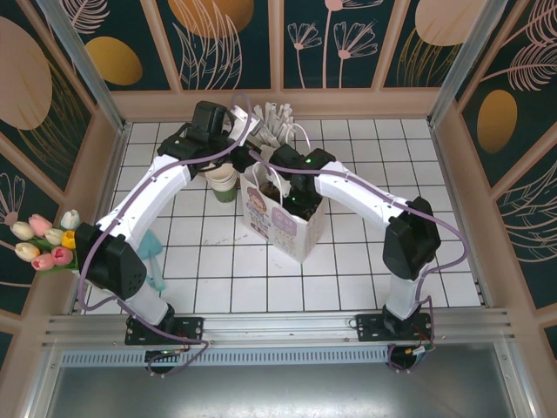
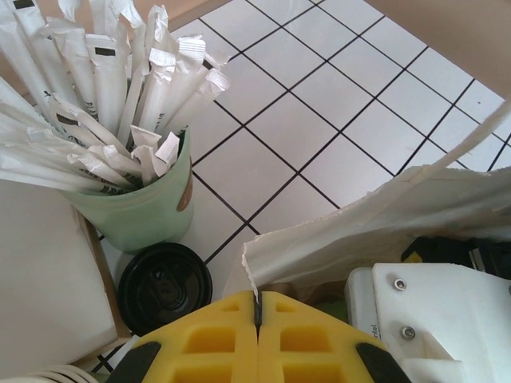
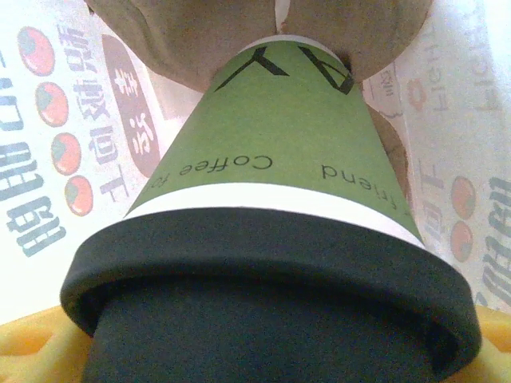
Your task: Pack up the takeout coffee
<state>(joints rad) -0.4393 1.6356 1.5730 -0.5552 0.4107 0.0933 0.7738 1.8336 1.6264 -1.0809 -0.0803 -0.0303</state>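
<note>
Takeout coffee (image 3: 271, 152), clasped in right hand (image 3: 263, 343), sits inside bag (image 1: 283, 228) pinched by left hand (image 2: 257, 319).

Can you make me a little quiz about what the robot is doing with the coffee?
1. True or false: the left gripper is open.
2. What does the right gripper hold? A a straw, B the coffee, C a tulip.
3. Fill in: the coffee is inside the paper ____.
Key: 1 false, it is shut on the bag rim. 2 B. 3 bag.
</note>
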